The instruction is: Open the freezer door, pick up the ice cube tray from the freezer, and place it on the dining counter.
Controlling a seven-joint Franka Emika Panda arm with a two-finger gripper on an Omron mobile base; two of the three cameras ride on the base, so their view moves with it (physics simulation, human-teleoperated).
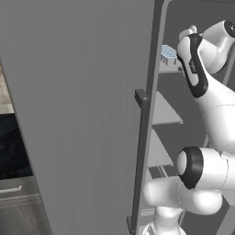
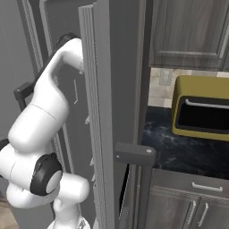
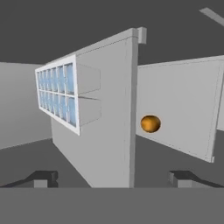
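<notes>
Tool (image 3: 112, 177) spread wide with nothing between the two dark finger tips, aimed into the dark grey interior of the tall grey metal freezer (image 1: 193, 119). Ahead of the tips in the hand view, a light grey shelf (image 3: 109, 113) seen rolled on edge, with the small pale blue-white ice cube tray (image 3: 57, 94) lying flat against its face, well apart from the fingers. Tray grid two rows by several cells, long axis running along the shelf and slanting away toward the far freezer wall. On a second light grey shelf (image 3: 179, 105) beyond, a small round orange object (image 3: 150, 124), possibly a fruit; too small to say more. In the left base view, same tray (image 1: 168, 54) resting on an upper shelf just beside the white arm's hand. Tall flat brushed-metal freezer door (image 1: 82, 114) swung open, long dark vertical bar handle (image 1: 140, 160) along its edge. In the right base view, yellow boxy appliance (image 2: 201, 107) on a black marble tabletop (image 2: 179, 152) beside the freezer.
</notes>
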